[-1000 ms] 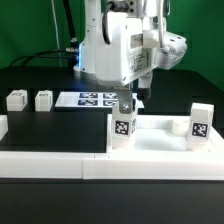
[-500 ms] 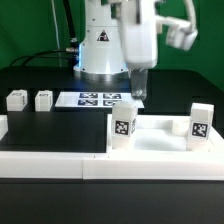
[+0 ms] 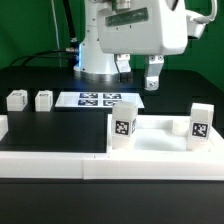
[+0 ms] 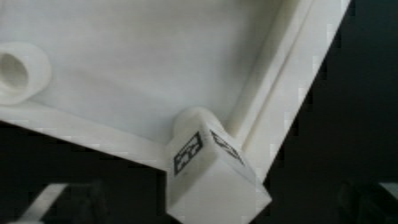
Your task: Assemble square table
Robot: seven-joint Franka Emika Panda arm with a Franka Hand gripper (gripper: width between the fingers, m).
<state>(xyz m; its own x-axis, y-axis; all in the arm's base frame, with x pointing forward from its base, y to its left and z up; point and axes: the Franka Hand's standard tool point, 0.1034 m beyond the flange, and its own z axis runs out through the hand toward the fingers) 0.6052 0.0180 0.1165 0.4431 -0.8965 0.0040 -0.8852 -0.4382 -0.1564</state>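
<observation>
Fingers (image 3: 153, 78) spread wide and gripping nothing: your arm's two-finger gripper (image 3: 138, 74) hangs open above the far part of the black worktop (image 3: 60, 125), clear of every part. In the wrist view only blurred fingertips show at the frame's corners, well apart.

The large white plastic square tabletop (image 3: 155, 140) lies flat toward the worktop's near edge, on the exterior view's right, with its near side against the long low white border wall (image 3: 40, 163). One white tag-marked block leg (image 3: 122, 127) stands upright on the tabletop's corner nearest the worktop's middle. A second upright white block leg (image 3: 200, 122) stands on the corner toward the exterior view's right edge.

Your wrist camera looks down on the tabletop (image 4: 125, 70). It shows one upright leg (image 4: 214, 170) tucked into a corner against the raised rim and an empty round corner socket (image 4: 15, 72).

Two loose small white block legs (image 3: 16, 99) (image 3: 43, 99) sit side by side near the worktop's edge on the exterior view's left. The flat marker board (image 3: 95, 99) lies just beside them, toward the far edge.
</observation>
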